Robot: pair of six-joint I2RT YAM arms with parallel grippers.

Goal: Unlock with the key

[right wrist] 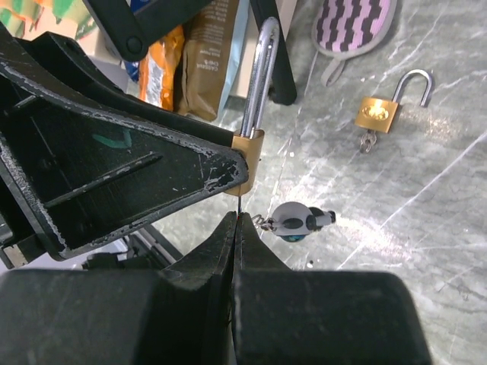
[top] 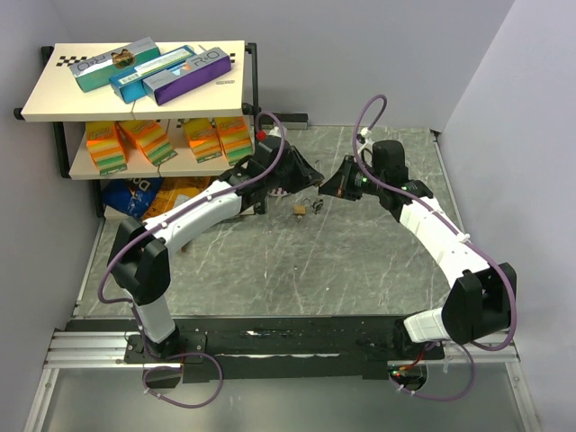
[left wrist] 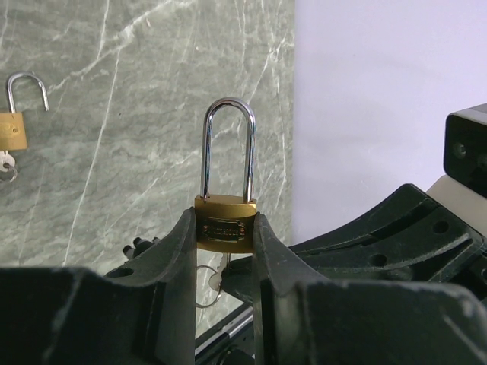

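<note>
Left claw [left wrist: 223, 219]: clamped on the brass padlock [left wrist: 225, 230], one finger on each narrow side of the body, holding it up off the desk [right wrist: 426, 228] over the far middle.
Why this hold: gripping the body leaves the shackle [left wrist: 228, 144] free above and the keyhole face free below, so the other arm can get at the lock from underneath.
Shackle: both legs sit down in the body, so the lock reads as not yet open.
Right claw [right wrist: 236, 224]: fingers pressed together just under the padlock, their tips pointing up at its bottom face.
The key [right wrist: 237, 204]: a thin dark sliver running from the right claw's tips up to the underside of the padlock. It is seen edge-on, so it is probably pinched there and seated in the keyhole, but how deep it sits cannot be told.
Key ring charm [right wrist: 293, 220]: a small blue and white piece on a short chain, hanging to the right of the key and clear of both claws.
Why the arms meet: one arm steadies the lock so the other can twist without the body spinning along.
Step in hand: judged as turning the key, as the shackle has not sprung.
Risk: the flat key could slip in so narrow a pinch.
Spare padlock [right wrist: 378, 114]: lies on the desk well to the right in the right wrist view, shackle swung open, a key in its base, not involved.
</note>
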